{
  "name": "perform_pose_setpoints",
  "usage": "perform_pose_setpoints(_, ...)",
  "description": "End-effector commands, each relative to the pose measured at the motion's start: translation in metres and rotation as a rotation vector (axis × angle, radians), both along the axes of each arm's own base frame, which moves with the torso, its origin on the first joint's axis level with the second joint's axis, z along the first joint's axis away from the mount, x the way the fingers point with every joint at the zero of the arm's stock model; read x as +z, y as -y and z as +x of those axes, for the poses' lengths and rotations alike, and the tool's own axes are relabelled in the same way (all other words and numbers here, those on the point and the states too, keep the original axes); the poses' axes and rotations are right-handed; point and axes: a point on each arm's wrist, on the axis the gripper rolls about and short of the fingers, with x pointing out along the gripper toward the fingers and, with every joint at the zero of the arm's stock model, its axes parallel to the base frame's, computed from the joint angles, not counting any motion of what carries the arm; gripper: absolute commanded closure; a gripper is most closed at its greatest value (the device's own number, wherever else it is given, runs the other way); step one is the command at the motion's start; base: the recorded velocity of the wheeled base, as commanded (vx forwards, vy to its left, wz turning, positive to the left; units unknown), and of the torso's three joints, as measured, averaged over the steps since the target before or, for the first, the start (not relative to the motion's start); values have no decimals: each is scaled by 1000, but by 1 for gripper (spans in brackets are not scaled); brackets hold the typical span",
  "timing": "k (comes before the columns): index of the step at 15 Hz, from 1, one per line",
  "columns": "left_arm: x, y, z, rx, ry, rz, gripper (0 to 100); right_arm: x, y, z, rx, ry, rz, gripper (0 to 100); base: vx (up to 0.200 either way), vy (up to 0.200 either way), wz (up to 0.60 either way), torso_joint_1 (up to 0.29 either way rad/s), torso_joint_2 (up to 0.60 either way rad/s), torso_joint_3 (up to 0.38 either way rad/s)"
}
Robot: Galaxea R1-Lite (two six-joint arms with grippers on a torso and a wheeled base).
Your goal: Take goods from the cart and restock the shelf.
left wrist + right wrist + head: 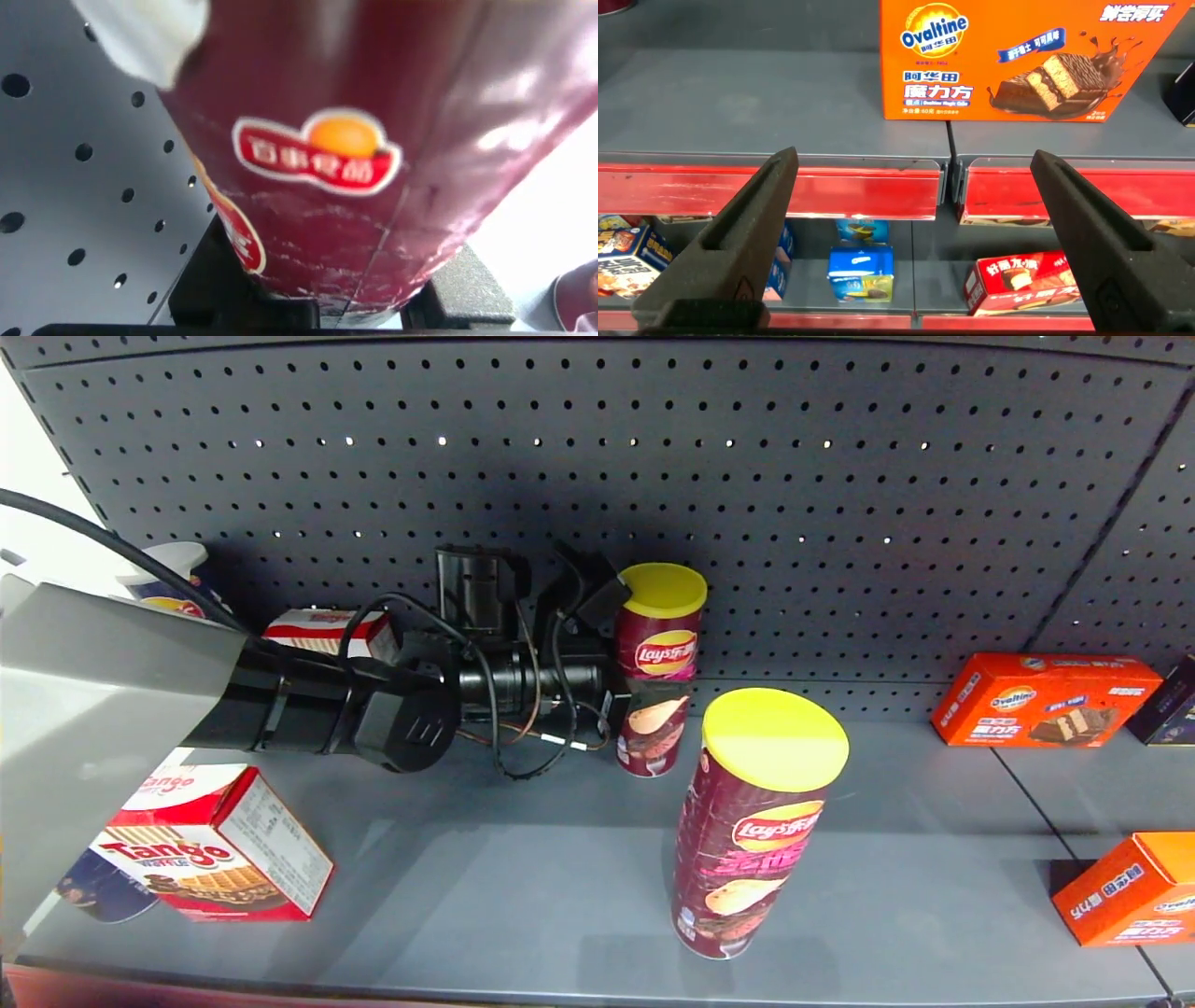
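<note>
Chips can (pixel 661 644): maroon tube with a yellow lid, upright, long axis vertical, at the back of the shelf (pixel 523 887) just in front of the pegboard (pixel 597 448). I cannot tell whether its base touches the deck or hangs just above it.

Left gripper (pixel 624 683): opening around the can's middle. The arm comes in level from the robot's left, so the can sits off the gripper's tip, toward the right. In the left wrist view the can (pixel 374 140) is between the dark pads (pixel 229 289).

Judgement: placement looks nearly done. The next move would be to finish opening the jaws and draw back leftward along the arm's own line.

Second chips can (pixel 758 821): upright, nearer the shelf front and to the right, apart from the first one and off that retreat line.

Right gripper (pixel 920 243): spread wide, holding nothing, facing an orange box (pixel 1018 61) above a red price rail (pixel 859 187). The left arm is the nearer one.

Also on the shelf: a wafer box (pixel 219 845) at front left and orange boxes (pixel 1041 700) at right.
</note>
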Motion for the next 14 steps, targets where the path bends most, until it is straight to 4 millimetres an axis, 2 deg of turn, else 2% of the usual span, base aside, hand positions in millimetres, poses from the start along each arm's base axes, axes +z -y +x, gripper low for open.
perform_pose_setpoints(1, -4, 0, 1, 0, -10, 5, 100, 0, 0, 0, 0, 0, 0, 0, 0, 0, 0, 0, 0, 0)
perform_pose_setpoints(2, -4, 0, 1, 1, -10, 5, 0, 0, 0, 0, 0, 0, 0, 0, 0, 0, 0, 0, 0, 0)
perform_pose_setpoints(6, -2, 0, -2, 0, -3, 3, 0, 0, 0, 0, 0, 0, 0, 0, 0, 0, 0, 0, 0, 0)
perform_pose_setpoints(7, 12, -7, -11, 5, 17, -7, 0, 0, 0, 0, 0, 0, 0, 0, 0, 0, 0, 0, 0, 0)
perform_pose_setpoints(8, 16, -10, -16, 6, 21, -9, 0, 0, 0, 0, 0, 0, 0, 0, 0, 0, 0, 0, 0, 0)
perform_pose_setpoints(9, 28, -19, -30, 11, 31, -16, 0, 0, 0, 0, 0, 0, 0, 0, 0, 0, 0, 0, 0, 0)
perform_pose_setpoints(14, 57, -53, -81, 53, 66, -32, 0, 0, 0, 0, 0, 0, 0, 0, 0, 0, 0, 0, 0, 0)
